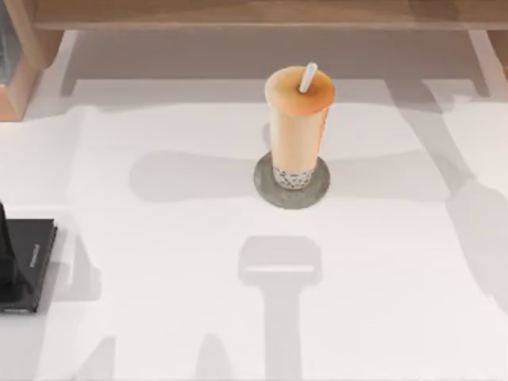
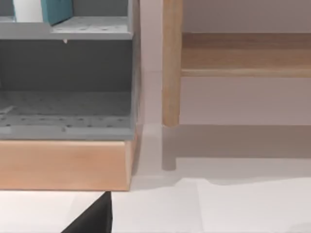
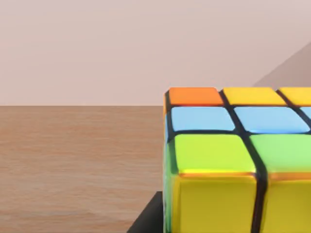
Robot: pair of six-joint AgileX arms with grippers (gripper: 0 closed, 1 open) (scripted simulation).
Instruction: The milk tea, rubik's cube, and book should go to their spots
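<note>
The milk tea (image 1: 298, 119) stands upright on a round grey coaster (image 1: 267, 187) at the table's middle, orange lid and white straw on top. The rubik's cube (image 3: 228, 160) is very close in the right wrist view, above a brown wooden surface (image 3: 77, 160). A dark finger (image 3: 148, 218) of my right gripper lies against the cube's side. The teal book (image 2: 56, 9) stands on the upper level of a grey shelf unit (image 2: 68, 73). A dark part of my left arm (image 1: 6, 254) is at the table's left edge.
A flat black slab (image 1: 32, 262) lies at the table's left edge under the left arm. A wooden shelf (image 1: 262, 14) runs along the back, on a wooden leg (image 2: 171, 63). The grey shelf unit sits on a wooden base (image 2: 63, 165).
</note>
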